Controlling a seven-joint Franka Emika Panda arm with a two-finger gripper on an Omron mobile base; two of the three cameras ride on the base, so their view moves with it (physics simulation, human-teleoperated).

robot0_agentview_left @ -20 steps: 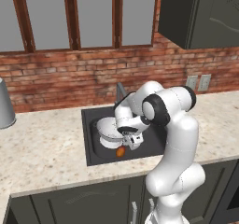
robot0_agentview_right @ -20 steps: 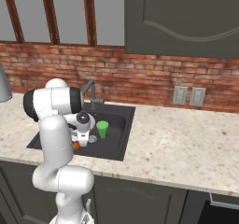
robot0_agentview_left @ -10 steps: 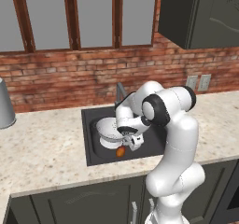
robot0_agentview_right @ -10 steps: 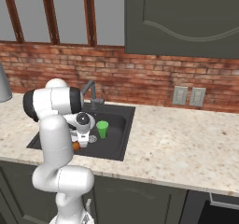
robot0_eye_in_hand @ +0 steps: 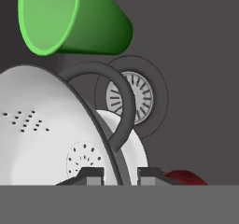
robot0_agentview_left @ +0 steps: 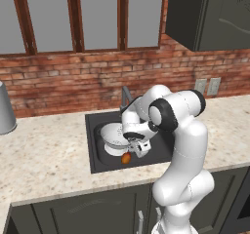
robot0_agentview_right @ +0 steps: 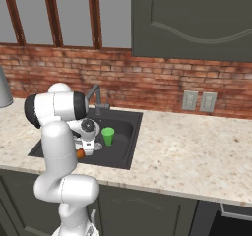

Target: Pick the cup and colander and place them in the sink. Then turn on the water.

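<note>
Hand: my hand is down in the sink, fingers set narrowly on either side of the colander's rim, one inside the bowl and one outside; whether they are pressing on it or just off it I cannot tell.
Colander: the colander sits in the basin's left part, upright on its foot though slanted in the hand view, its curved side handle arching over the drain. I judge I hold the rim because it is the only thin edge on so wide a bowl.
Cup: the cup stands in the basin, just beside the colander.
Orange thing: a small round orange object lies on the sink floor beside my hand.
Faucet: the faucet stands at the back edge; no stream runs yet.
Left to do: release, then the water.
</note>
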